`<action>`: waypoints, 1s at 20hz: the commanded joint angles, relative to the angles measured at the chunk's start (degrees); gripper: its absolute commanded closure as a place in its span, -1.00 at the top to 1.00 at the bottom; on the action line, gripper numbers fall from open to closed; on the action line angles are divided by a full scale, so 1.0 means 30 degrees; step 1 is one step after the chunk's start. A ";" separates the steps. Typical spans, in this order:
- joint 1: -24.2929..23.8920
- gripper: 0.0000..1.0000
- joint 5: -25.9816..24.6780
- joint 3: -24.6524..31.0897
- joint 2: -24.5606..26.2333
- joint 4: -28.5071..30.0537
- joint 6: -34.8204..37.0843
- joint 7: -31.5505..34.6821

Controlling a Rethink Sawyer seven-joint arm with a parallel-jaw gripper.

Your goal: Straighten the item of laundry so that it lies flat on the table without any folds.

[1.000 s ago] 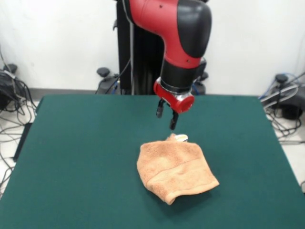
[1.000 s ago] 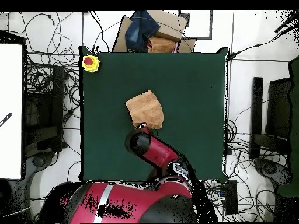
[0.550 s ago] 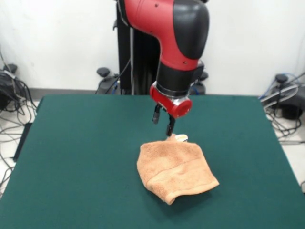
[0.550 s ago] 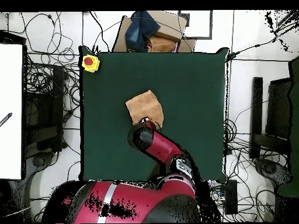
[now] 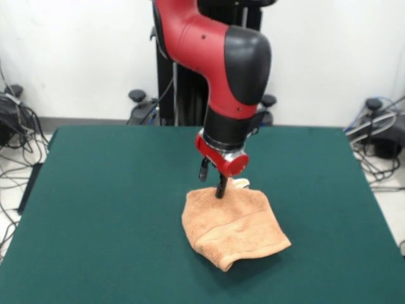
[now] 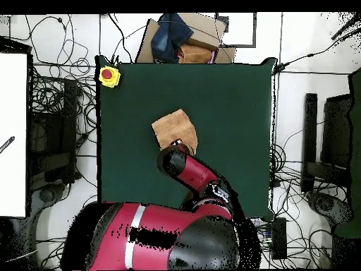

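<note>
Your hand point(image 5: 212, 180) is low over the far edge of the peach-orange towel point(image 5: 233, 226), on the side toward the pedestal. In the front view two dark fingers show below the red wrist collar, standing apart with a gap between them. One fingertip point(image 5: 220, 190) reaches the cloth at its far edge; the other hangs a little higher and to the side, over the green. Nothing is caught between them.

The towel lies near the middle of the green surface point(image 5: 95, 209), well clear of every edge. It is not flat. You can see it doubled over into a rough, lopsided quadrilateral, with a thick rolled fold along its near edge and a woven band stripe point(image 5: 240, 222) running slantwise across the upper layer. A small white tag point(image 5: 240, 183) pokes out at the far edge, just beside your hand.

From overhead, the towel point(image 6: 173, 129) reads as a tilted tan patch a little left of the surface's point(image 6: 233, 99) centre. The red and black arm point(image 6: 192, 174) reaches up from the base and covers part of the towel's lower edge, so your hand itself is hidden in that view.

A yellow box with a red button point(image 6: 108, 75) sits on the upper left corner of the surface in the overhead view, well apart from the towel.
</note>
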 commanded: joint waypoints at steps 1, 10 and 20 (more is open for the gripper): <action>0.1191 1.00 0.2226 0.1528 0.1828 -0.2451 -0.0765 0.4440; 0.2821 1.00 0.4311 0.0519 0.2631 -0.3215 0.0120 0.4208; 0.2683 1.00 0.4060 -0.0084 0.3057 -0.4044 0.0889 0.2912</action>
